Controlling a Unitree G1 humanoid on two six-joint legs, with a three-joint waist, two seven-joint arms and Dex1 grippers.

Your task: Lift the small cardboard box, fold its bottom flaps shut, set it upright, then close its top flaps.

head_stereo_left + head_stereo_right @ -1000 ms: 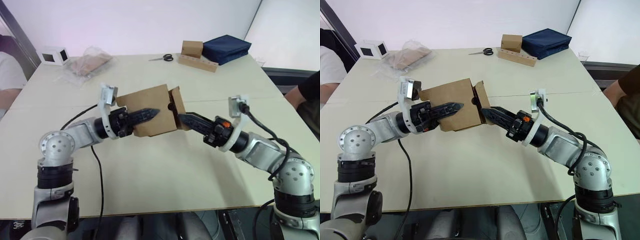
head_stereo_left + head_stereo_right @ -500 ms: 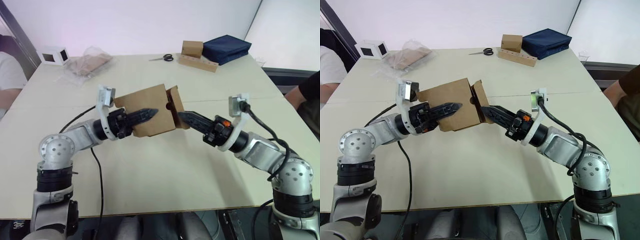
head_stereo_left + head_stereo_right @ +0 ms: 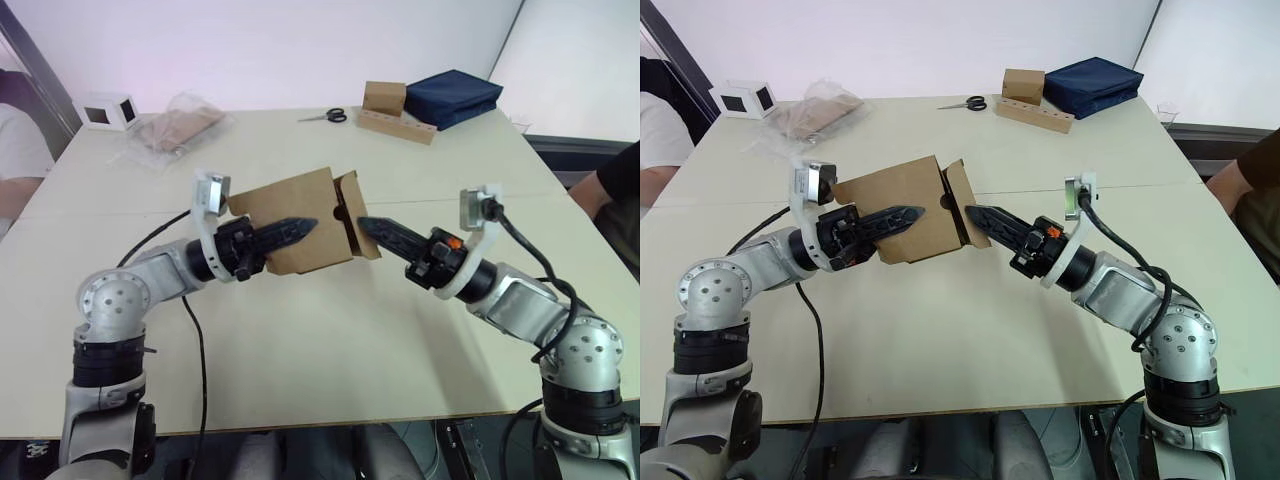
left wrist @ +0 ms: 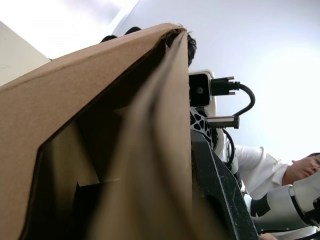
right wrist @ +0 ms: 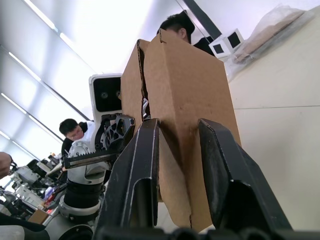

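Left tool [image 3: 305, 224] gripping small cardboard box [image 3: 300, 215], aloft

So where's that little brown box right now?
In the head views the small cardboard box is held above the table's middle, gripped by the left gripper, with the open right gripper at its flapped end.

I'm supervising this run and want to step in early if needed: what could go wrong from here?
1. The small cardboard box is held above the table by the left tool alone, gripping one wall. A push on the flap could twist it loose or crush that wall.
2. The right tool is open with its tips at the half-open flap. It may slip past the flap's edge, or poke into the box instead of folding it shut.
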